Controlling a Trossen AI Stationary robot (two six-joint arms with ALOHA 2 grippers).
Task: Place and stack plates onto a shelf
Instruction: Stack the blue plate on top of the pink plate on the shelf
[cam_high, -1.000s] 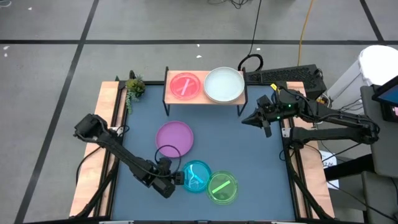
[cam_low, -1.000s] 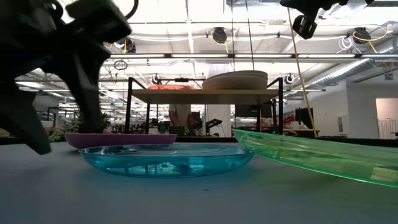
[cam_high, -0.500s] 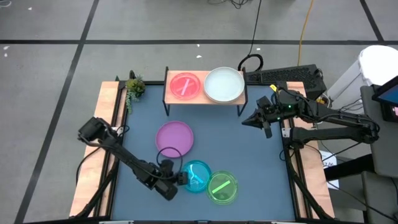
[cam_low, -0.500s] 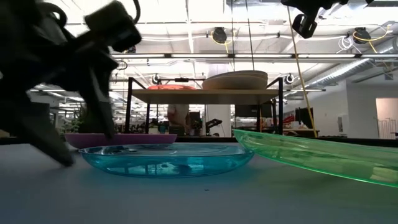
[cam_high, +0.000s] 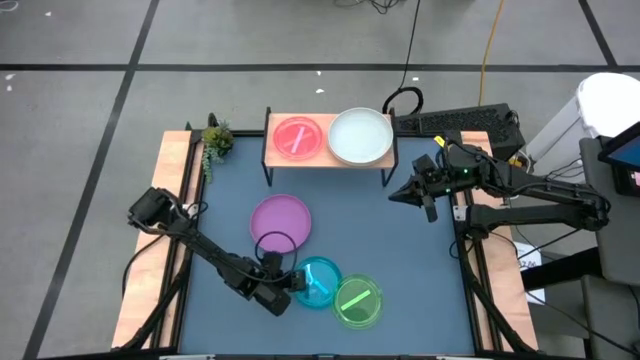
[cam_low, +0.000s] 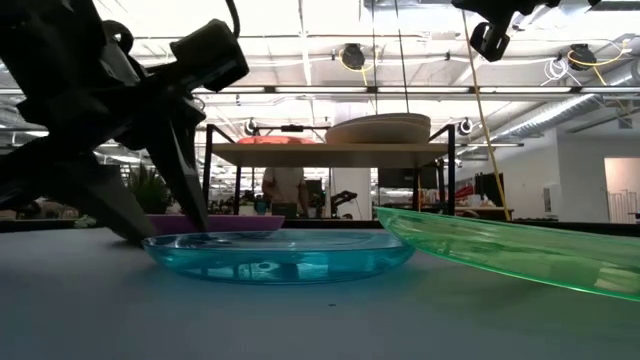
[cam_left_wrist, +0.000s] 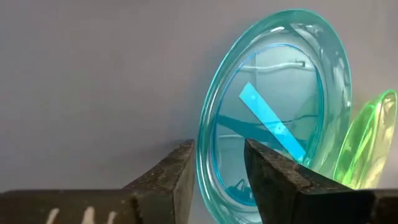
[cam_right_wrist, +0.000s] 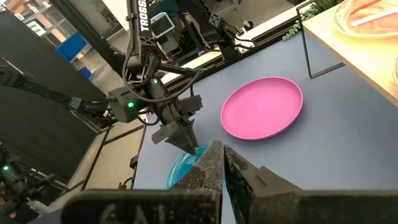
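A translucent blue plate (cam_high: 318, 282) with a blue bar lies flat on the table near the front. My left gripper (cam_high: 292, 283) is open at the plate's left rim, one finger inside and one outside. A translucent green plate (cam_high: 357, 302) leans tilted with its edge on the blue plate's right rim. A purple plate (cam_high: 280, 221) lies flat behind them. On the shelf (cam_high: 272, 155) at the back sit a pink translucent plate (cam_high: 297, 137) and a white plate (cam_high: 360, 136). My right gripper (cam_high: 392, 195) hangs shut, raised, at the table's right side. My left gripper stands astride the blue plate's left rim (cam_left_wrist: 200, 163), slanting down from the table's left. The outer finger (cam_left_wrist: 180, 171) lies against the rim's outside. The inner finger (cam_left_wrist: 264, 168) is over the plate's hollow with a gap to the rim. The plate lies flat on the table.
A small green plant (cam_high: 215, 140) stands at the back left corner beside the shelf. A keyboard (cam_high: 455, 122) lies behind the right arm. Wooden rails (cam_high: 175, 200) run along both table sides. Bare blue table (cam_high: 400, 250) shows right of the purple plate.
My left gripper has moved down and toward the table's right, onto the blue plate's left rim, and its fingers have drawn closer together. The blue plate has slid a little toward the right.
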